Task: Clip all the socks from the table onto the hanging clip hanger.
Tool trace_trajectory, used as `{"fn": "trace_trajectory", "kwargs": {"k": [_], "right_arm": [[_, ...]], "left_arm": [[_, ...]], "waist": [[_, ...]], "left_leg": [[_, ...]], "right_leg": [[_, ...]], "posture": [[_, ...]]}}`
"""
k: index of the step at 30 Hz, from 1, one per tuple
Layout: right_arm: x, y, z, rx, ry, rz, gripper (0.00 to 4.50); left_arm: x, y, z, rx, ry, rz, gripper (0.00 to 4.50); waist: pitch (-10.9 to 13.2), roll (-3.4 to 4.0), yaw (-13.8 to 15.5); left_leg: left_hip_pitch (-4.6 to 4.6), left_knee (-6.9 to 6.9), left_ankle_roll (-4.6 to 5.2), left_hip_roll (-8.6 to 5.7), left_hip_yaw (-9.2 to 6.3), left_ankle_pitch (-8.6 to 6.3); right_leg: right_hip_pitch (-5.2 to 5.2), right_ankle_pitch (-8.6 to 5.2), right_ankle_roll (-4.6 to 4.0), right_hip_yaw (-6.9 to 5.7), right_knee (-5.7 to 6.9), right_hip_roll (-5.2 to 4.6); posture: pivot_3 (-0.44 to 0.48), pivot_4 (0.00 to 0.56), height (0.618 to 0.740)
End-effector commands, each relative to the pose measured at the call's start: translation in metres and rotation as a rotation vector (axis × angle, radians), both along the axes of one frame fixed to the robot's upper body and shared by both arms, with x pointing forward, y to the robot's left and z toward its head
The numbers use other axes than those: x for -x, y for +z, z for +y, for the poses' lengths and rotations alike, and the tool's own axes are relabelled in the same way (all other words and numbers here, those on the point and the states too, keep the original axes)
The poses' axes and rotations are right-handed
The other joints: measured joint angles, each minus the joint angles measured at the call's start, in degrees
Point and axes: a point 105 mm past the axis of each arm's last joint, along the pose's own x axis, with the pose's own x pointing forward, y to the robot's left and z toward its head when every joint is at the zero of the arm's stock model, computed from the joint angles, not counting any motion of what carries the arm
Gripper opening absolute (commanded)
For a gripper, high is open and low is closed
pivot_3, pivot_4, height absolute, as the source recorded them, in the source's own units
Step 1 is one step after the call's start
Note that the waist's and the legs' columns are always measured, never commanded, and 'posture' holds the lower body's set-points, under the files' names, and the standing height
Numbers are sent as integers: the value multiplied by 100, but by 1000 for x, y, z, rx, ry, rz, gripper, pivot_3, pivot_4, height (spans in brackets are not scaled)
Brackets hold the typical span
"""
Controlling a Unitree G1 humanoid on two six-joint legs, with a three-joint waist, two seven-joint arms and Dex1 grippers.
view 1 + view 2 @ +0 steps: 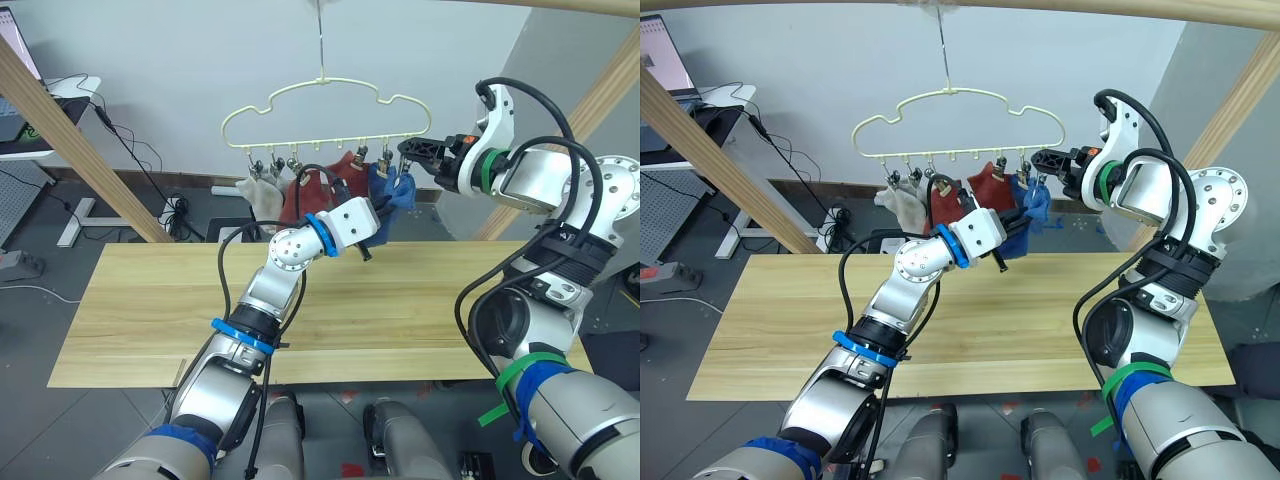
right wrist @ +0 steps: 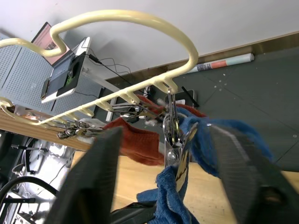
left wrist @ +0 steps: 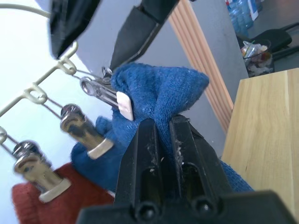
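A: Where is the last sock sitting?

B: The wooden desk is bare; the cream wire clip hanger is carrying grey, rust-red and blue socks. The left hand is pinching the soft blue sock just beside the end clip.

A: And the right hand?

B: It's hovering wide open around that metal clip, nearer than the left.

The left gripper hides the lower part of the blue sock behind its fingers. On the clip hanger, the grey socks overlap, too small to separate. The hook top is cut off at the frame's edge.
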Motion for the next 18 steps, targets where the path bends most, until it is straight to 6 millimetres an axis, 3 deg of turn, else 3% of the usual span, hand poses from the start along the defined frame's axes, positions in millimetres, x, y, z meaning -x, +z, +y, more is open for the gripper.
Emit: {"fn": "trace_trajectory", "kwargs": {"k": [1, 6, 12, 16, 18], "right_arm": [[7, 21, -11, 93, -13, -168, 4335], [16, 20, -22, 271, 15, -344, 4500], [22, -6, -41, 452, -3, -437, 4500], [28, -33, -49, 613, 1, -486, 4500], [32, -46, -49, 645, 11, -496, 4500]], "left_arm": [[12, 13, -11, 44, -74, -20, 342], [8, 4, -14, 12, -58, 25, 1771], [8, -5, -10, -15, -54, 79, 3468], [9, -12, 12, 4, -32, 162, 4453], [10, -19, 34, 27, 8, 242, 4453]], "waist": [[0, 0, 5], [0, 0, -10], [0, 0, -23], [0, 0, -34], [0, 0, -59]], "left_leg": [[-1, 0, 0, -1, 0, 0], [-8, -3, 2, -3, 2, -1], [-6, -8, 2, -1, 1, -1], [-4, -8, 2, -1, 4, -1], [-1, -8, 1, 1, 4, -1]], "right_leg": [[0, 0, 0, 0, -2, 0], [0, 0, 1, 3, -22, 0], [0, 0, 1, 1, -26, 2], [1, -1, 2, 4, -27, 2], [1, -1, 2, 4, -26, 3]], "posture": [[-6, 237, 740], [-14, 237, 740], [-21, 233, 740], [-19, 229, 740], [-12, 230, 740]]}}
